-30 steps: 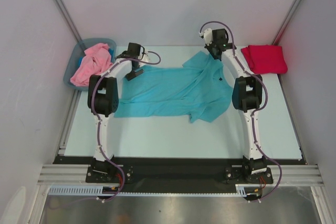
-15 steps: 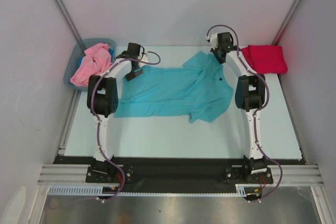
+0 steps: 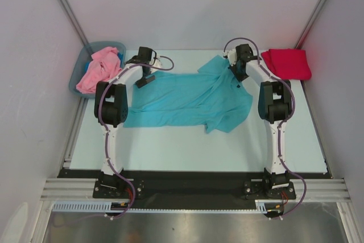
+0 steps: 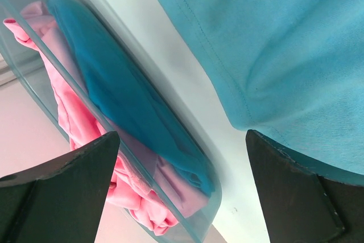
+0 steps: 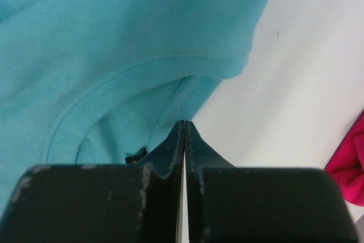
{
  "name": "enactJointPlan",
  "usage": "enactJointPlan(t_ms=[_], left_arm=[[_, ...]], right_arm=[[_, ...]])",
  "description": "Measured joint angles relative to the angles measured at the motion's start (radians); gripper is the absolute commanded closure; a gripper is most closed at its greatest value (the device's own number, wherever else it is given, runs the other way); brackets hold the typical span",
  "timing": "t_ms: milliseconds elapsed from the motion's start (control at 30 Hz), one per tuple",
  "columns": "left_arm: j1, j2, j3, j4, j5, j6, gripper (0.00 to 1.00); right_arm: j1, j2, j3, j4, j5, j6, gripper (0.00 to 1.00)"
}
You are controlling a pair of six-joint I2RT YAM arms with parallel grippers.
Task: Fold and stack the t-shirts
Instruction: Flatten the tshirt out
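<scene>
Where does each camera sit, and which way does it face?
Top external: above and behind the arms, looking down on the spread teal cloth t-shirt; both arms show.
Left wrist: faces the grey-blue plastic bin past its open black fingers.
Right wrist: faces the shirt's collar past its shut fingers.
All three share the teal t-shirt.
</scene>
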Motion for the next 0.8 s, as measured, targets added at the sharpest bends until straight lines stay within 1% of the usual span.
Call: enactJointPlan(t_ms=[367,400,467,500,567,700,800], left_arm=[[0.000,0.000,0.000,0.005,0.000,0.017,0.00],[0.000,0.000,0.000,0.007,0.000,0.018,0.00],[0.000,0.000,0.000,0.008,0.000,0.018,0.00],[0.000,0.000,0.000,0.009,0.000,0.018,0.00],[0.000,0.000,0.000,0.010,0.000,0.018,0.00],[0.000,0.000,0.000,0.015,0.000,0.018,0.00],[0.000,0.000,0.000,0.015,0.000,0.018,0.00]], right_arm=[[-0.012,-0.021,-0.055,0.018,0.008,0.012,1.00],[-0.014,-0.023,-0.055,0.017,0.009,0.012,0.86],[-0.016,-0.023,-0.053,0.014,0.013,0.013,0.73],[-0.016,-0.023,-0.048,0.010,0.017,0.013,0.64],[-0.019,-0.023,-0.032,-0.013,0.017,0.011,0.61],[-0.019,-0.023,0.006,-0.045,0.016,0.011,0.60],[-0.015,-0.023,0.030,-0.057,0.015,0.012,0.58]])
